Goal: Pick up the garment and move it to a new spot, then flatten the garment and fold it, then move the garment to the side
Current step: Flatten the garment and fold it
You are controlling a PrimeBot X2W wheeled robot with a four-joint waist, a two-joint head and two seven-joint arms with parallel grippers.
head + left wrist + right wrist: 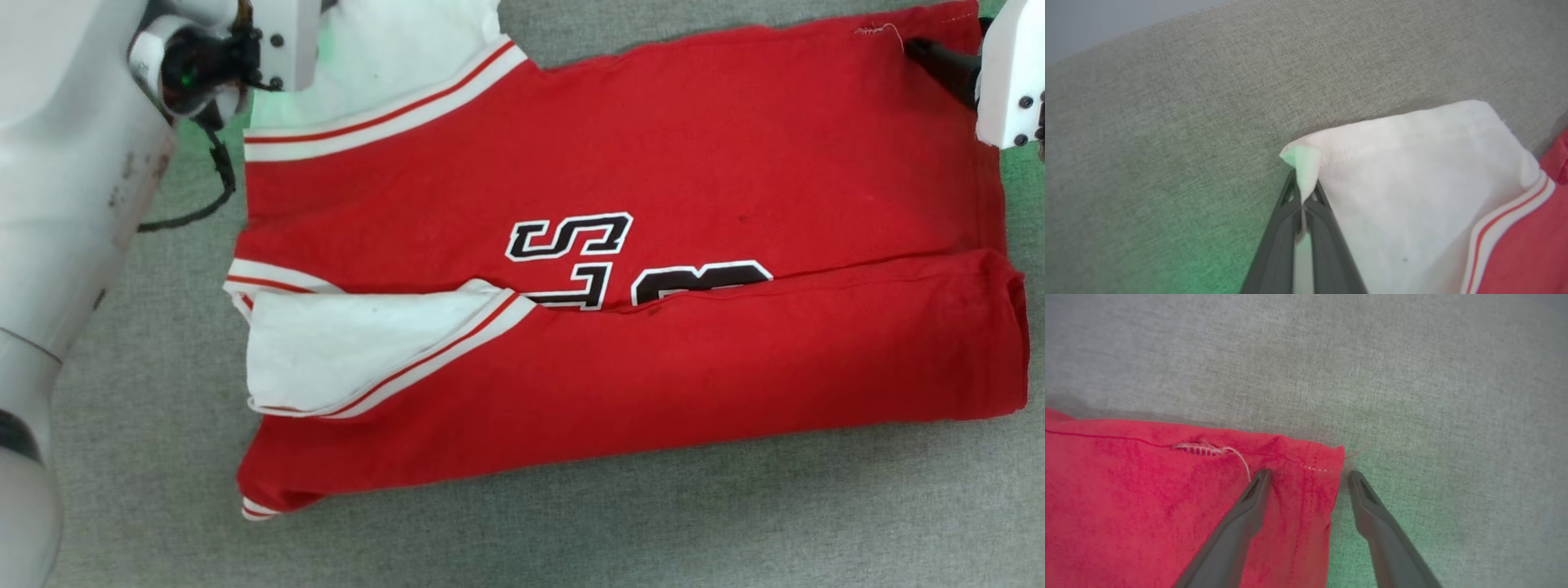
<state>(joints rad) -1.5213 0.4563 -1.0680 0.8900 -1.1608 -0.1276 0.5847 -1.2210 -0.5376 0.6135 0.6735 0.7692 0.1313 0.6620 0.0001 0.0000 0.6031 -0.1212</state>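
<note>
Mind, this limp, light garment [620, 327] wants corner grips: your left gripper [1303, 204] is clamped on the sleeve tip [1306, 163], your right gripper [1308, 474] spread open astride the hem corner [1331, 461]

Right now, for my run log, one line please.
jersey partly folded | left gripper shut on white sleeve | right gripper open astride hem corner

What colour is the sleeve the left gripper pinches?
White, with red-and-white striped trim; the sleeve shows best in the left wrist view.
</note>
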